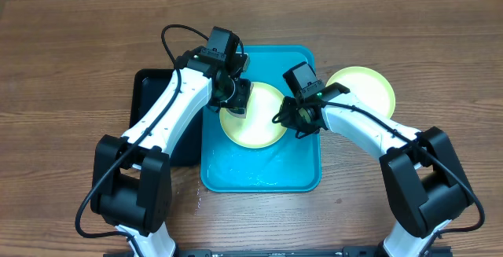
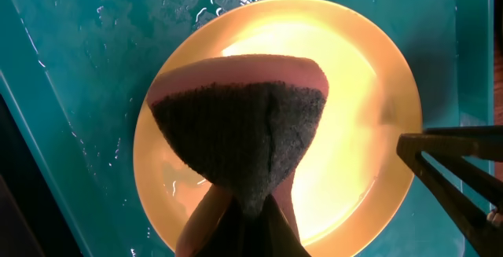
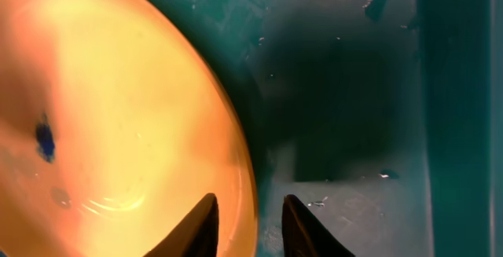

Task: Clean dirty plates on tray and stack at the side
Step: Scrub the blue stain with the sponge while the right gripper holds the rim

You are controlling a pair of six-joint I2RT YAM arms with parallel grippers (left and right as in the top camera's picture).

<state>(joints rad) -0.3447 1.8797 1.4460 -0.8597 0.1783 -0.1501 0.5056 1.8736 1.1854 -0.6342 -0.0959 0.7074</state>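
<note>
A pale yellow-green plate lies in the turquoise tray. My left gripper is shut on a folded pink sponge, whose dark scouring face is turned up. My right gripper is at the plate's right rim. In the right wrist view it stands open astride that rim, one finger over the plate and the other over the wet tray floor. A small blue speck sits on the plate. A second yellow-green plate rests on the table right of the tray.
A narrower black tray lies against the turquoise tray's left side, partly under my left arm. Water drops and streaks cover the tray floor. The tray's raised rim runs just right of my right gripper. Wooden tabletop surrounds everything.
</note>
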